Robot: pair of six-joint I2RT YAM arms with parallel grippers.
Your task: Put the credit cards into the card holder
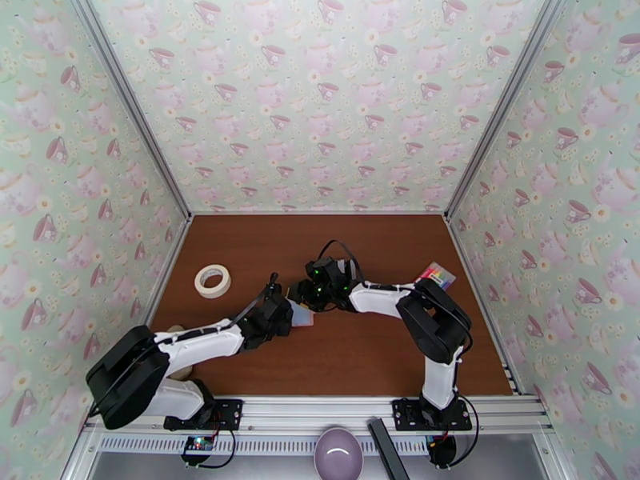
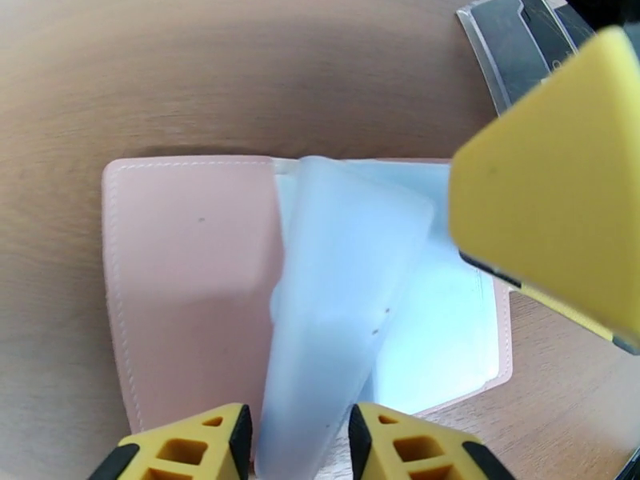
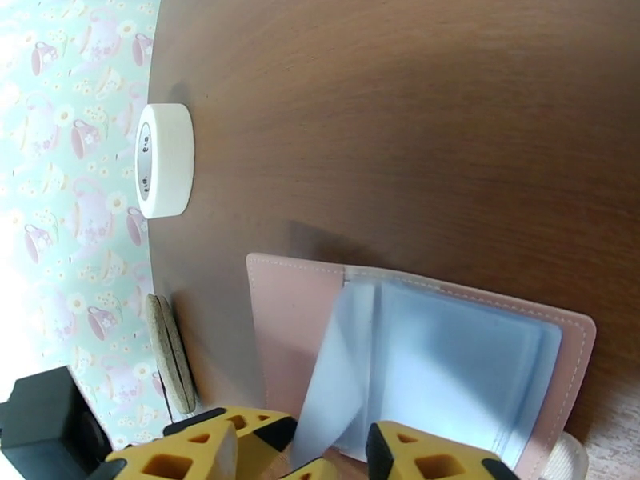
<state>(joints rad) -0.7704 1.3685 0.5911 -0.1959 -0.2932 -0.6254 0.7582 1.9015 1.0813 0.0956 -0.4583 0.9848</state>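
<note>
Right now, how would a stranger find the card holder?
Look at the middle of the brown table, where the left arm and right arm meet. The card holder lies open there: pink cover, pale blue clear pockets, unlike the white tape roll.

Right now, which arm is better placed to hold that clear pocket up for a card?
Left, I'd say: the left fingers sit either side of the raised clear pocket of the card holder, while the right finger only hangs over the flat pockets.
</note>
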